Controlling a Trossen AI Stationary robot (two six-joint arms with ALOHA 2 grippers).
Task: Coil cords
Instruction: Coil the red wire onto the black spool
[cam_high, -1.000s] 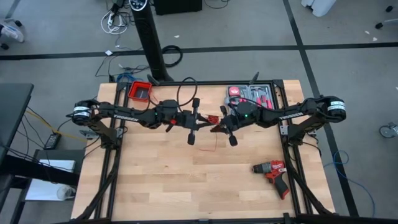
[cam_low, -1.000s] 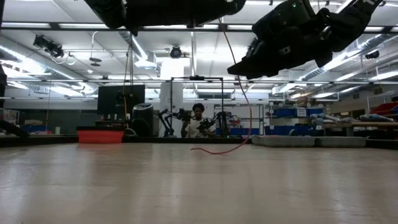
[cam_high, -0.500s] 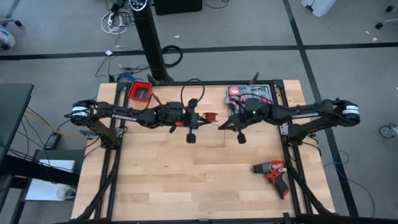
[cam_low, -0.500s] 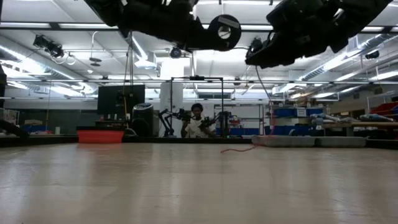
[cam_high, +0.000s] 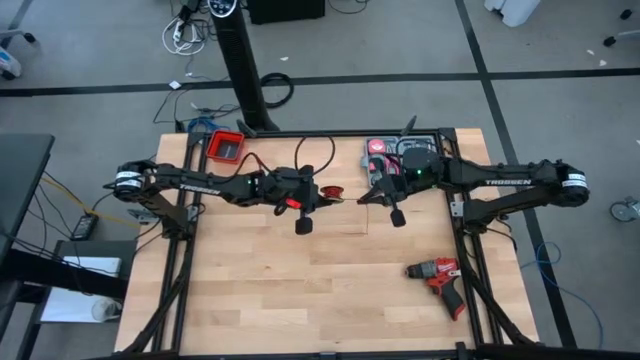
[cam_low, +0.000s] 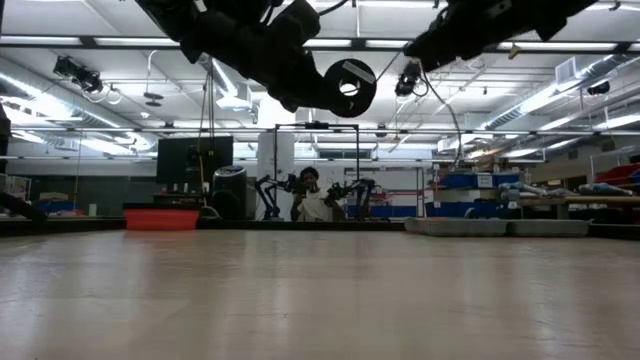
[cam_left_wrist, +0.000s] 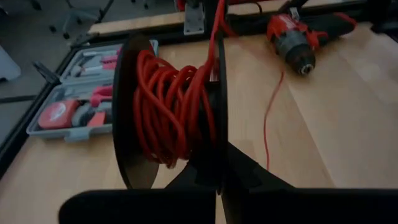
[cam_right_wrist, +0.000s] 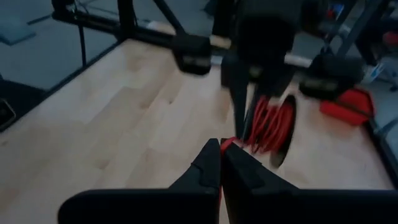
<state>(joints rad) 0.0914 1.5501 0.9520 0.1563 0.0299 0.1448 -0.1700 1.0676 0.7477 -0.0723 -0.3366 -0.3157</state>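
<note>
The cord is a thin red wire, mostly wound on a black spool (cam_high: 331, 191) (cam_left_wrist: 168, 112) that hangs above the table's middle. My left gripper (cam_high: 318, 194) (cam_left_wrist: 217, 186) is shut on the spool. A short stretch of wire (cam_left_wrist: 216, 37) runs from the spool to my right gripper (cam_high: 364, 197) (cam_right_wrist: 221, 152), which is shut on it just right of the spool. Another red strand (cam_left_wrist: 267, 124) hangs down from my right gripper over the table. The low view shows the spool's round flange (cam_low: 345, 85) high above the tabletop. My left gripper pinches one flange of the spool at its rim (cam_left_wrist: 219, 155) between the two fingers, coming about level from the table's left. The spool is lifted clear of the table. My right gripper pinches the red wire (cam_right_wrist: 226, 143) between its two fingertips, coming from the table's right and slanting slightly down. The wire runs from there across to the spool (cam_right_wrist: 272, 124), clear of the table.
A red-and-black drill (cam_high: 438, 277) (cam_left_wrist: 298, 37) lies near the right front. A grey tool case (cam_high: 405, 155) (cam_left_wrist: 74, 106) sits at the far right, a red bin (cam_high: 226, 146) at the far left. A person (cam_low: 310, 195) sits beyond the far edge.
My right gripper has risen and drawn back toward the table's right edge, still shut on the wire. The loose red strand that lay on the table has been pulled up off it. My left gripper has rolled and tipped, turning the spool about.
</note>
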